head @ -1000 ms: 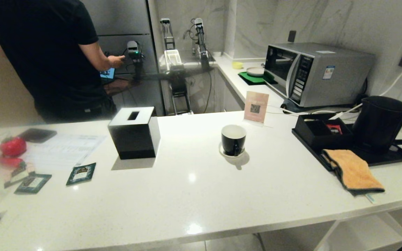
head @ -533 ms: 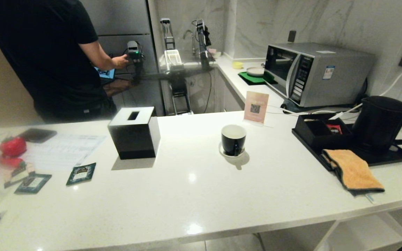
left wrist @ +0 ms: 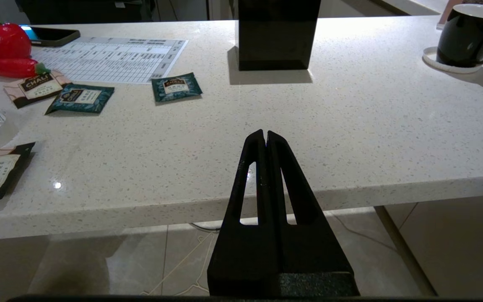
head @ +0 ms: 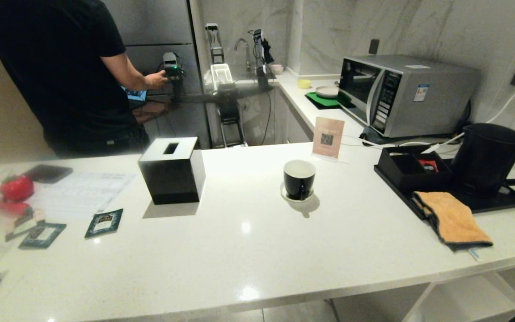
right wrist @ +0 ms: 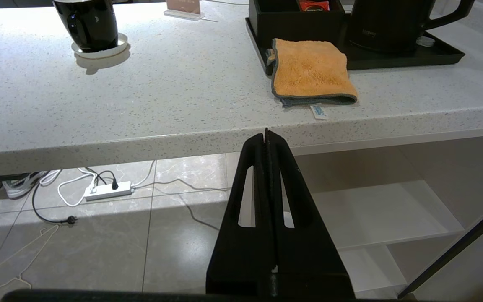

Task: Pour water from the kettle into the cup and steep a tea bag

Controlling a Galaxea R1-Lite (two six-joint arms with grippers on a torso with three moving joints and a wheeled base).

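The black kettle (head: 485, 158) stands on a black tray (head: 499, 203) at the counter's right end; its base shows in the right wrist view (right wrist: 386, 25). The cup (head: 299, 180), black outside and white inside, sits on a white saucer (head: 295, 197) mid-counter, and both wrist views catch it (left wrist: 466, 35) (right wrist: 88, 23). Wrapped tea bags are in view on the left. My left gripper (left wrist: 265, 133) is shut and empty, held level just before the counter's front edge. My right gripper (right wrist: 266, 134) is shut and empty, just below that edge. Neither arm shows in the head view.
A black tissue box (head: 172, 170) stands left of the cup. An orange cloth (head: 452, 219) hangs over the tray's front, beside a low black compartment box (head: 407, 170). Green sachets (head: 104, 222), a paper sheet, a red strawberry (head: 16, 188) lie left. A person (head: 61, 67) stands behind; a microwave (head: 400, 94) behind right.
The person's hand at the back has moved onto the device by the wall, and a thin arm near the sink has shifted. My grippers and the counter's things have stayed put.
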